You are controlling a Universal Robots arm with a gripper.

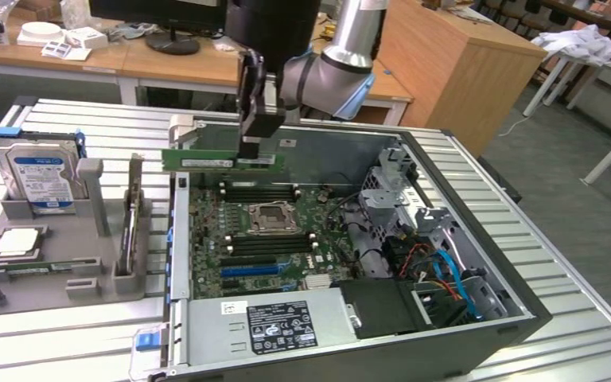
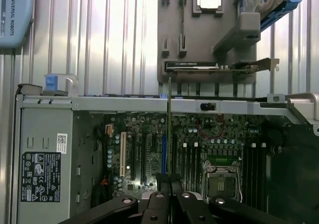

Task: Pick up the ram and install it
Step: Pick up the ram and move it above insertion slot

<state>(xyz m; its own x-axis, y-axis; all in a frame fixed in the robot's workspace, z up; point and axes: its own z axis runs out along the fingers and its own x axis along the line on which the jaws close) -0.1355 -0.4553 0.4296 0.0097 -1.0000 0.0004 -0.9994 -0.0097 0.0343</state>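
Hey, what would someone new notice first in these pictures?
The gripper is shut on the green ram stick and holds it level above the open computer case and its motherboard. On the exterior view's left, a blue-labelled hard drive stands upright in a grey holder.

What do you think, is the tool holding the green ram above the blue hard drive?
Not quite. The tool holds the green ram above the open computer case, not the hard drive, as the exterior view shows.
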